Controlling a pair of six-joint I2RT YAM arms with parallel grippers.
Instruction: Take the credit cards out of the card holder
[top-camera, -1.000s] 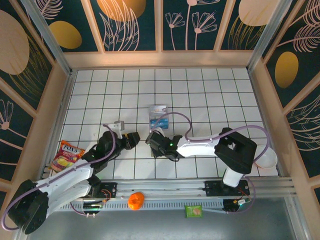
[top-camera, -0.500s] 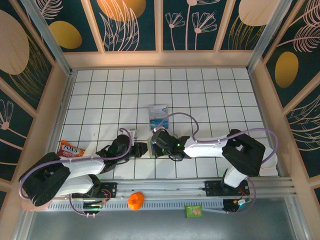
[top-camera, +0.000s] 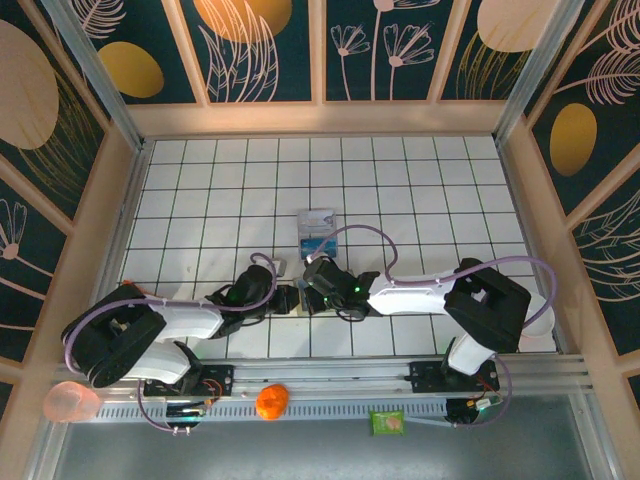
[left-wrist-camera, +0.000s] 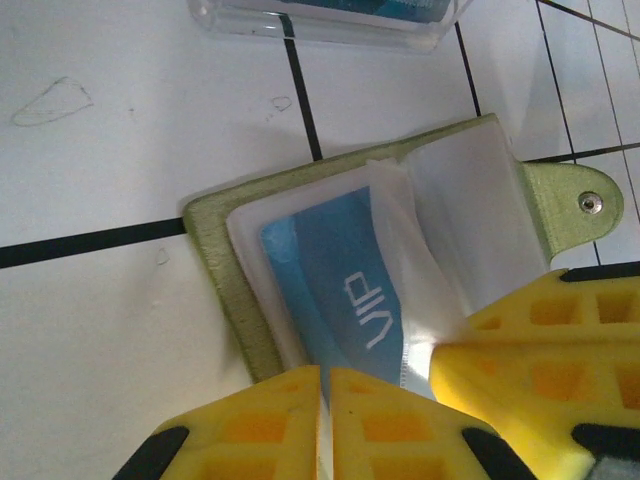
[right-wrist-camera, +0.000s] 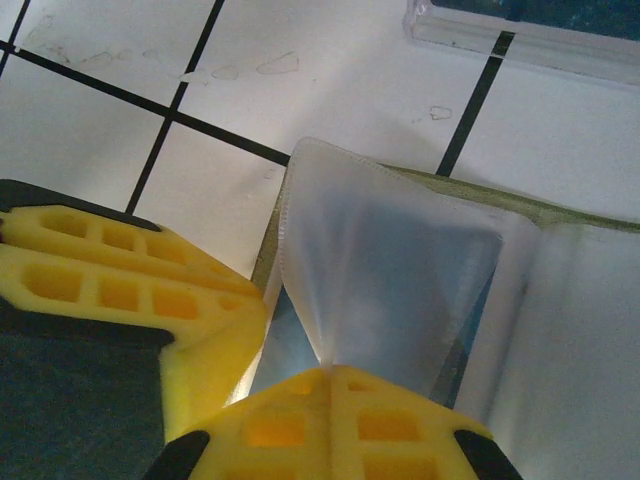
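Observation:
The yellow-green card holder (left-wrist-camera: 214, 262) lies open on the white tiles between my two grippers (top-camera: 301, 301). A blue credit card (left-wrist-camera: 338, 275) marked VIP sits in its clear sleeve. My left gripper (left-wrist-camera: 326, 398) is shut on that card's near edge. My right gripper (right-wrist-camera: 330, 388) is shut on a clear plastic sleeve (right-wrist-camera: 385, 255) of the holder and holds it lifted into a tent, with the blue card dim underneath. From above, the left gripper (top-camera: 284, 298) and the right gripper (top-camera: 312, 291) almost touch over the holder. The right one's yellow finger (left-wrist-camera: 545, 370) shows beside the left fingers.
A clear case with blue contents (top-camera: 318, 232) lies just beyond the holder, its edge at the top of both wrist views (left-wrist-camera: 320, 18) (right-wrist-camera: 530, 30). On the near rail are an orange ball (top-camera: 271, 401), a green packet (top-camera: 387, 422) and a pinkish cup (top-camera: 70, 402). Wooden walls enclose the table.
My left arm has swung right across the tiles to the card holder and its jaws have closed on the blue card. The right gripper shifted slightly and stayed shut.

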